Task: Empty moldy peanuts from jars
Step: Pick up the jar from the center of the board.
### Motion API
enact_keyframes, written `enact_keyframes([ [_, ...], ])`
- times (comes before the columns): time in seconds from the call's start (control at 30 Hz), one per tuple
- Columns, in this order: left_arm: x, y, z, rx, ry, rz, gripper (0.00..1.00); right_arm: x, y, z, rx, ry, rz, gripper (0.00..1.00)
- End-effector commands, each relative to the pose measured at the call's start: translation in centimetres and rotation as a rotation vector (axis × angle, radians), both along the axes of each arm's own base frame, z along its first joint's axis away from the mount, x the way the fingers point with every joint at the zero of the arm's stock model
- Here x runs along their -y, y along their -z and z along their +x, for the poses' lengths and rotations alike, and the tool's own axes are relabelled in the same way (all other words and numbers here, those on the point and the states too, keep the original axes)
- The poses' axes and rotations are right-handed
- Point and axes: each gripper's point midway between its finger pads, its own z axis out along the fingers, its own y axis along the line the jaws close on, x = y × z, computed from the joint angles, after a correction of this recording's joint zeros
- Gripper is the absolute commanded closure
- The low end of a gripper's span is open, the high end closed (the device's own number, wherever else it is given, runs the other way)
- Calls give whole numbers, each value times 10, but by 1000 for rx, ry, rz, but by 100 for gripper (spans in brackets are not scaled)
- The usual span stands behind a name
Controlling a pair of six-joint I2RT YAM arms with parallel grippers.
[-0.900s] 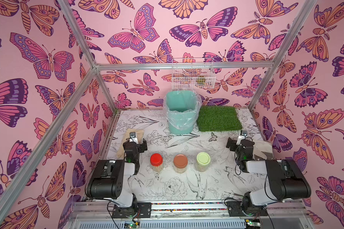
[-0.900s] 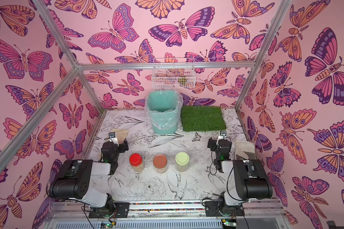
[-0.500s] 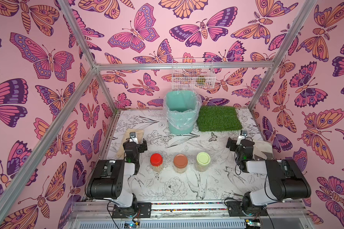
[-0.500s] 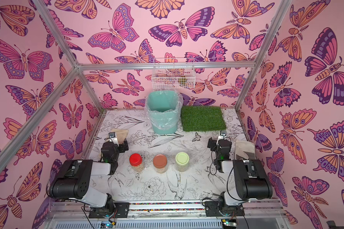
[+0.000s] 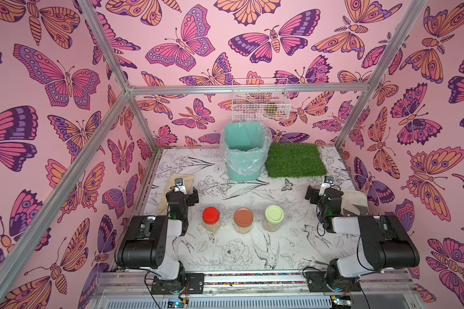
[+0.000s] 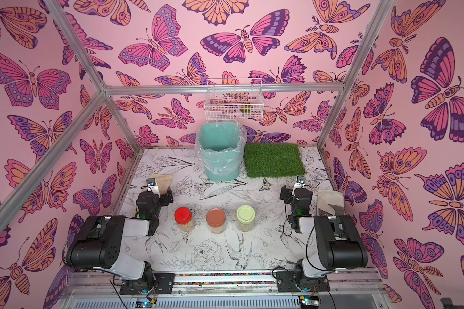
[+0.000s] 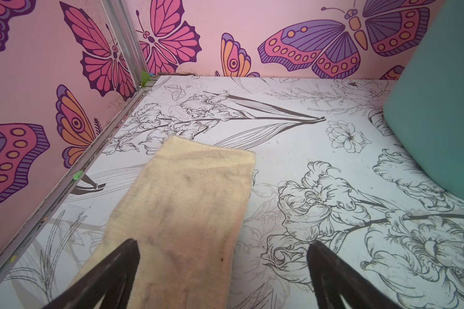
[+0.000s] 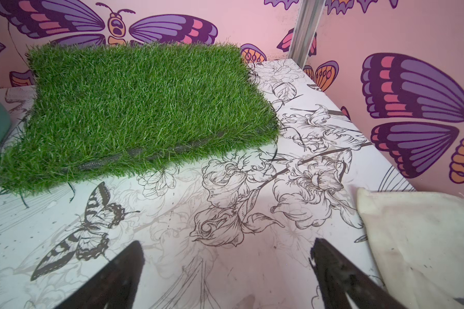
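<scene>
Jars [image 5: 243, 220] sit lidded in a row on the bench [image 5: 233, 258], moldy peanuts [image 5: 243, 230] inside, unmoved since a moment ago; both arms' jaws stand spread, empty, apart from them; I judge emptying hasn't started.

In a top view, a red-lidded jar [image 5: 211, 218], a brown-lidded jar [image 5: 243, 220] and a green-lidded jar [image 5: 274, 217] stand upright in a row on the table [image 5: 252, 256] (lids on, pale peanuts [image 5: 243, 229] showing through the walls). Well behind them, a lined teal bin [image 5: 243, 160] stands just beside a grass mat [image 5: 295, 160].
</scene>
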Motion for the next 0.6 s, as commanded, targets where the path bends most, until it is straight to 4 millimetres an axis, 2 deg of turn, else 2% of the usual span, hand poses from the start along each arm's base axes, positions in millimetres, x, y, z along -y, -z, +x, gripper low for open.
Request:
enact_keyframes([
  [0.0, 3, -1, 0, 0, 19, 11, 1, -3, -6, 5, 10, -9, 3, 0],
  [0.13, 0, -13, 1, -13, -9, 16, 1, -3, -6, 5, 12, -12, 1, 0],
  [0.3, 5, -35, 1, -52, 24, 15, 0, -3, -23, 7, -16, -15, -7, 1],
  [0.4, 9, -58, -2, 3, 57, 32, 1, -1, -41, 5, -23, -1, -8, 1],
  [0.43, 11, -75, -4, 35, 73, 41, 1, -1, -48, 4, -13, -3, -5, 1],
  [0.57, 26, -104, -7, 7, 174, 54, 0, -5, -86, -1, 56, -7, 47, 0],
])
